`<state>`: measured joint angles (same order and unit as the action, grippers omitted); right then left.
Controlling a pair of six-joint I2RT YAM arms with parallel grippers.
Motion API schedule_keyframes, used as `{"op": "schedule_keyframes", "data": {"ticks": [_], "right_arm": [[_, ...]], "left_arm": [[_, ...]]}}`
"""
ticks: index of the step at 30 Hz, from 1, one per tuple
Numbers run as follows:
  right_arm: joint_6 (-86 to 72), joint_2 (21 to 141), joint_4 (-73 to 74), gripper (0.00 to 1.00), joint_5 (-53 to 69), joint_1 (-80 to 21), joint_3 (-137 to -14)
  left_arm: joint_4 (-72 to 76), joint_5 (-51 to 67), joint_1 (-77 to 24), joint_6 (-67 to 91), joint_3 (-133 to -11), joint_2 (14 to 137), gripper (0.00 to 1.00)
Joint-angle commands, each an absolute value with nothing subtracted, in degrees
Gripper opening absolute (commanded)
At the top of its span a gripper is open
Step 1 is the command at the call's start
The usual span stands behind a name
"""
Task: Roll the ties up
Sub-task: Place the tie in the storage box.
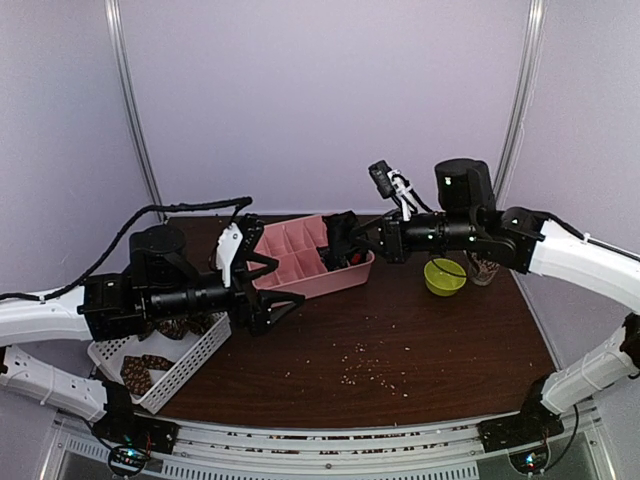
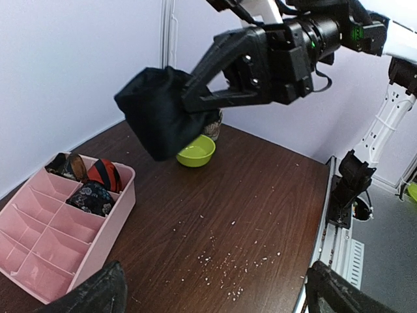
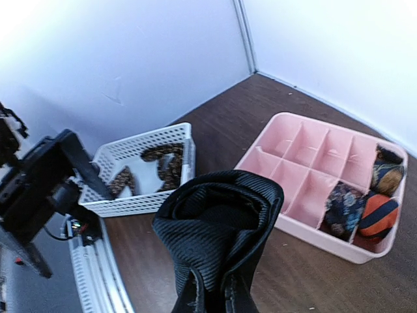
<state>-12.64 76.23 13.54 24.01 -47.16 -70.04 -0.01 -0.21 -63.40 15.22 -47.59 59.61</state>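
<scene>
Tie coil (image 3: 218, 222) in right hand (image 3: 212, 297)

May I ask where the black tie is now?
Top view, near centre: the black tie hangs in the right gripper's fingers by the pink organiser's right end, left of the green bowl.

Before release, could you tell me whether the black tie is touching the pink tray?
Apart. The left wrist view shows the black tie held clear of the pink tray, table visible between them.
</scene>
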Motion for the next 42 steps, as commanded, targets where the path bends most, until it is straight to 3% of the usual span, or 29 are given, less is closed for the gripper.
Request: {"op": "schedule_keyframes", "data": {"ticks": [1,14,26,42], "right_arm": [[3.39,82.96,26.38,0.00,10.84,-47.73,-81.37],[31.34,103.37,29.92,0.00,-4.70,-48.01,-103.35],[48.45,113.35,24.75,0.00,-9.29,-48.20,-105.84],[58.39,131.13,31.71,0.00,-13.89,-48.91,-118.03]], "left_arm": [[-0.70,-0.86,-62.70,17.84,-47.63,57.32,0.98],[-1.66,-6.48,-61.57,24.29,-39.93,49.32,0.98],[-2.81,-8.95,-61.26,25.84,-36.38,43.30,0.98],[-4.56,-11.34,-61.21,26.91,-32.71,36.00,0.98]]}}
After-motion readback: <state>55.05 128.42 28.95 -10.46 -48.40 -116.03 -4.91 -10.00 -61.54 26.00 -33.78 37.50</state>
